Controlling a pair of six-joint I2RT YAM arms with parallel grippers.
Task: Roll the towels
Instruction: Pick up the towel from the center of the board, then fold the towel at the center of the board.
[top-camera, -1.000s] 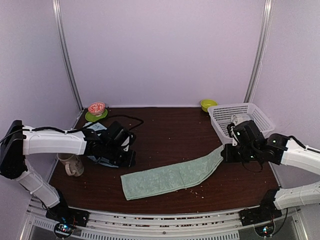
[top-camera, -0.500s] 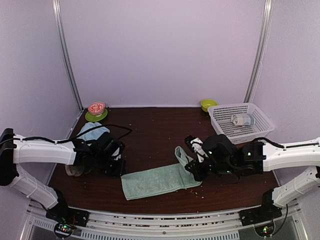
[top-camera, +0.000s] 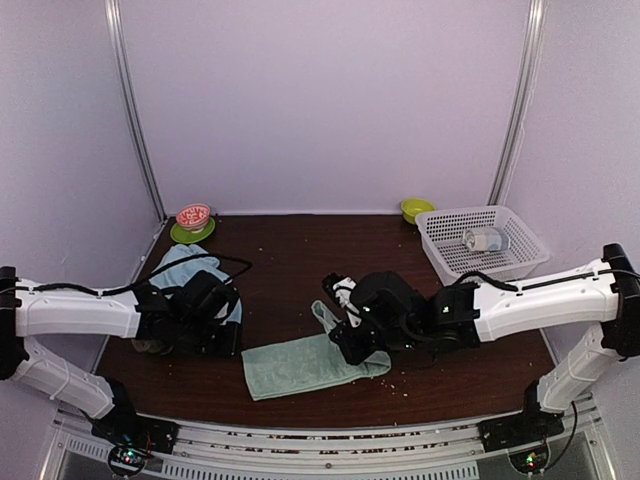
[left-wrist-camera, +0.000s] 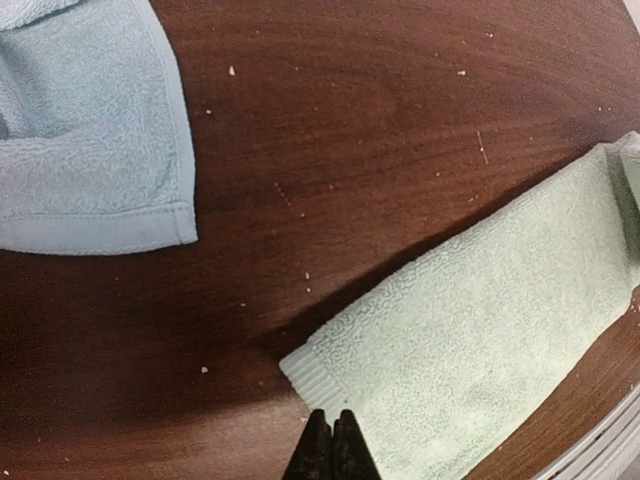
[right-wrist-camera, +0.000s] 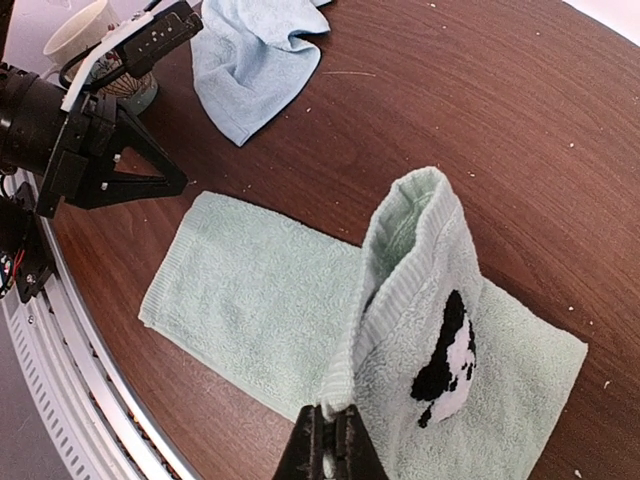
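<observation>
Clear jar in white basket; green towel on table

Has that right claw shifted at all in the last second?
Yes. The right claw, shut on one end of the pale sage-green cloth towel, has swung left, away from the white plastic basket, folding the towel over itself.

No words, brands or numbers can be read anywhere. The pale sage-green terry towel carries only a small black-and-white printed figure, not lettering.
</observation>
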